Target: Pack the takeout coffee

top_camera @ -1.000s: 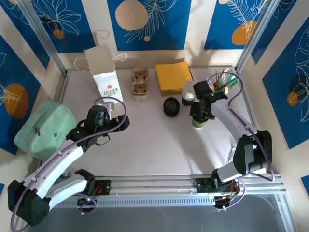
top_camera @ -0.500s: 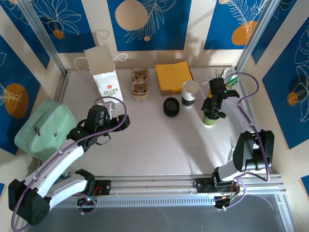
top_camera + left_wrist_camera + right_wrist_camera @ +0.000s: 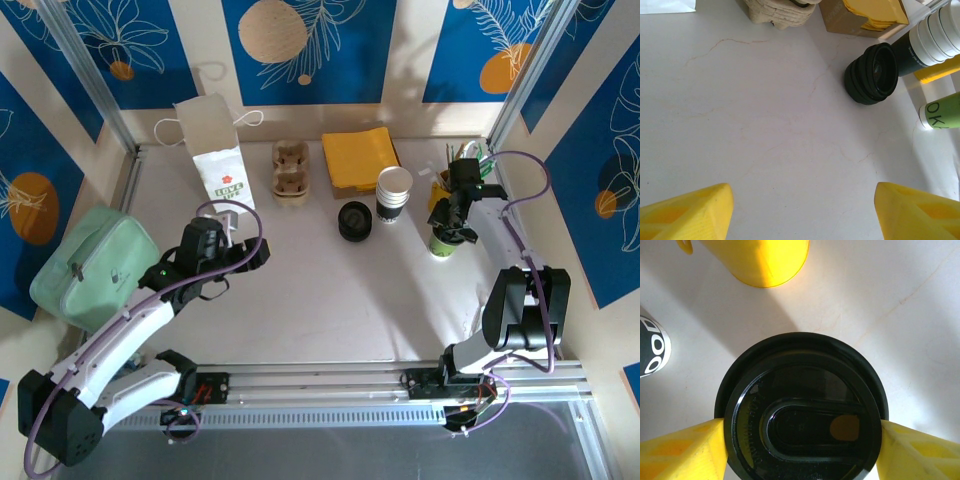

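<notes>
White table (image 3: 330,300) is bare across its middle. Near its right edge the right gripper (image 3: 802,452) clamps the takeout coffee (image 3: 802,410) by its lid; the left gripper (image 3: 802,210) gapes wide.

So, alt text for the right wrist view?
A takeout coffee cup with a round black plastic lid, seen from above, pinched between the right claw's two yellow fingers. A yellow plastic container stands beyond it on the white table.

Lab rig: aluminium frame (image 3: 320,400), printed backdrop (image 3: 300,45)
</notes>
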Available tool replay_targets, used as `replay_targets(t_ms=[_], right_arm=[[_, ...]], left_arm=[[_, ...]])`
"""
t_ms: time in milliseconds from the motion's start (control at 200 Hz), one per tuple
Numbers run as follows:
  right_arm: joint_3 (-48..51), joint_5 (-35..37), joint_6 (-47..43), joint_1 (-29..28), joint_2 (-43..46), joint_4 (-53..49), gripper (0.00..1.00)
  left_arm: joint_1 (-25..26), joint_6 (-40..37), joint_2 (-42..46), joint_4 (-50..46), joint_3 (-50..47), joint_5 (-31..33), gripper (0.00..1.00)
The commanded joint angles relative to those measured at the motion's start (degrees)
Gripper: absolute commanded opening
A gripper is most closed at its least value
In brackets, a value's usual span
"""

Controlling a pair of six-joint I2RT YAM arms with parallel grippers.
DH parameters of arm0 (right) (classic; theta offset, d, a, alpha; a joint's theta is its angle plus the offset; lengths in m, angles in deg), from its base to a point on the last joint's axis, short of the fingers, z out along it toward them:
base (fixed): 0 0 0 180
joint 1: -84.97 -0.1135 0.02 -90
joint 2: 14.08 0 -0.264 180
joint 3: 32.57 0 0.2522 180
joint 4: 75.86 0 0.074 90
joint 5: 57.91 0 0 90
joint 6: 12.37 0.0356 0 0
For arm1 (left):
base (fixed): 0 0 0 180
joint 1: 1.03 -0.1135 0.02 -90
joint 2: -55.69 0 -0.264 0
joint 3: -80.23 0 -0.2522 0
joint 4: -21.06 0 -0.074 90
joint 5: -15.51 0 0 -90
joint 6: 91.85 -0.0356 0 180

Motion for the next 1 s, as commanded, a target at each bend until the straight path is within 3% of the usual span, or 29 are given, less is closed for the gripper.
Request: replay_targets(t_ms=[0,480,995], right_arm=[[-1.8,-1.8,-0.8,1.2,-0.8,-0.2,0.71],[-3.6,-3.1,-1.2,2.3,-0.7,-0.6,0.77],[-4.3,-2.6,-1.3,2.1,-1.4,-1.2,0.77]], left_arm=[[-0.6,0.3,0.5,1.7,-0.8,-1.2,0.74],[-0.6,-0.2,1.0,0.5,-0.6,-0.7,0.74],[-0.7,-0.6,1.4,-0.2,-0.1,-0.3,0.75]])
